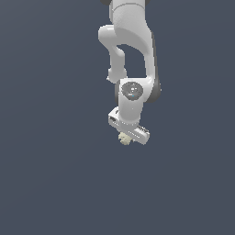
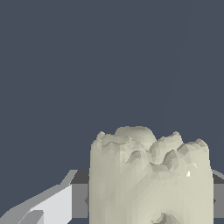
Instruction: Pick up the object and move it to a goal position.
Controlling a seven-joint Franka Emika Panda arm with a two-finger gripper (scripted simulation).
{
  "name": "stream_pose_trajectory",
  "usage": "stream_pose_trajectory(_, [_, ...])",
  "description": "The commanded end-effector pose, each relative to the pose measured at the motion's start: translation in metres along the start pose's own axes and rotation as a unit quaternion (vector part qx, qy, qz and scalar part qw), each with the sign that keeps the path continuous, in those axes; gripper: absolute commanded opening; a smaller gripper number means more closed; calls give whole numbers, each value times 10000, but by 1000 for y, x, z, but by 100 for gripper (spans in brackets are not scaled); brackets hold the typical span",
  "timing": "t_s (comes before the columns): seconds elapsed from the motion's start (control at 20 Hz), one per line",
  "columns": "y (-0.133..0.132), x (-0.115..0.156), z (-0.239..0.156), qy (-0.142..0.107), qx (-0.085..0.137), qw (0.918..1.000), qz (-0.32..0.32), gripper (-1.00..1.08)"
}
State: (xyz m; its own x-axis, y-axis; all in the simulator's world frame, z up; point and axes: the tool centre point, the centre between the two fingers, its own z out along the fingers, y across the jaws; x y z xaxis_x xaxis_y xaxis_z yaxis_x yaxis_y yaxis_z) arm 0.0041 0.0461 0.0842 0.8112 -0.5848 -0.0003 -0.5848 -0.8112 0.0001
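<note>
1. White arm (image 1: 131,50) links fill the upper middle of the exterior view, coming in from twelve o'clock and bending down toward the centre of the picture.
2. At the arm's lower end sits a round wrist joint (image 1: 132,90) with a grey disc on its face, and below that a flat white hand body lies tilted, its long side running from about ten o'clock to four o'clock.
3. The gripper (image 1: 125,137) points down from that body, and its tips are mostly hidden behind the body in the exterior view.
4. The object (image 1: 124,139), pale cream and lumpy, peeks out just under the hand body at about six o'clock from the wrist joint; it is narrower than the white hand above it.
5. In the wrist view the object (image 2: 151,179) looms large and close, with ridged, knobbly lobes along its upper edge and smoother flanks below.
6. Grey fingers (image 2: 78,199) show on either side of the object in the wrist view, each one touching a flank, so they are pinching the object between them.
7. A white part of the hand slants off beside the one finger, toward eight o'clock in the wrist picture.
8. Around everything lies a plain dark blue-grey surface (image 1: 46,183), uniform across both views; I cannot tell from either view whether the object is touching it or held above it.
</note>
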Motion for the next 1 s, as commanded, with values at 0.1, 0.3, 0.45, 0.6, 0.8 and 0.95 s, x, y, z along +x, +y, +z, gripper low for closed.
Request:
stream_pose_trajectory(0.1, [-9,-13,-37,4,4,10000,0,-100])
stream_pose_trajectory(0.3, [-18,-27,-80,5,2,10000,1,-100])
stream_pose_trajectory(0.45, [-27,-39,-115,6,1,10000,2,-100])
stream_pose_trajectory(0.6, [-35,-50,-150,9,-3,10000,4,-100])
stream_pose_trajectory(0.8, [-46,-66,-196,11,-5,10000,4,-100])
stream_pose_trajectory(0.95, [-54,-77,-230,11,-5,10000,4,-100])
